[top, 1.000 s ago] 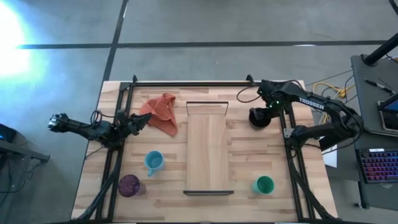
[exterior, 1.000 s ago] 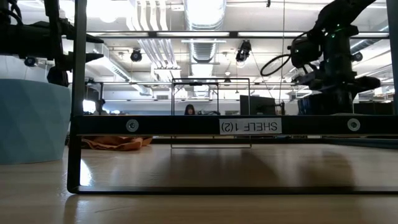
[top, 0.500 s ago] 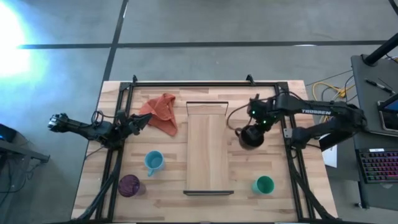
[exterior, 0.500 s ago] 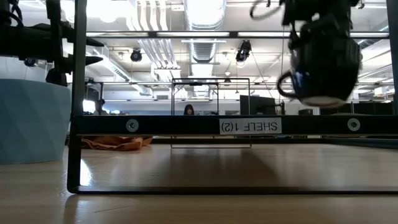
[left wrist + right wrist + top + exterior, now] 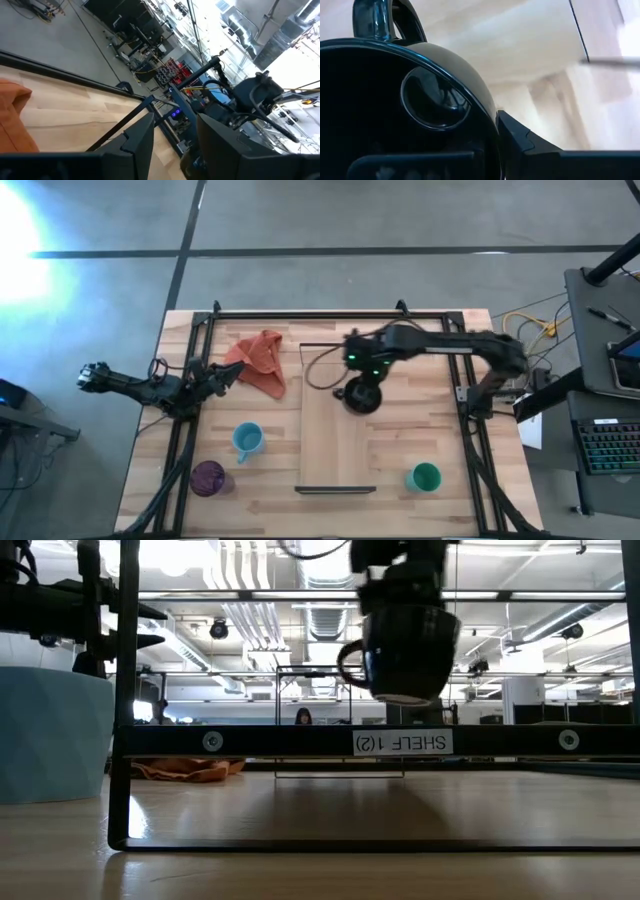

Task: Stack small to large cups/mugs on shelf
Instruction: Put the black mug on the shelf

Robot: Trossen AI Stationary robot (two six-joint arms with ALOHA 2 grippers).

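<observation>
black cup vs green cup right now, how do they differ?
The black cup is held in the right pincer above the shelf; the low view shows it clear of the board. The green cup stands on the tabletop, right of the shelf, with no pincer near it. The black cup shows a handle in the low view; none shows on the green cup. Both are small, round and open side up.

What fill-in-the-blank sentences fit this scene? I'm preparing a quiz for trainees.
1. The right hand carries the ____ mug.
2. That mug hangs above the ____, not touching it.
3. The orange cloth lies beside the ____ hand.
4. The cup nearest the purple cup is the ____ one.

Missing words: black; shelf; left; light blue.
</observation>
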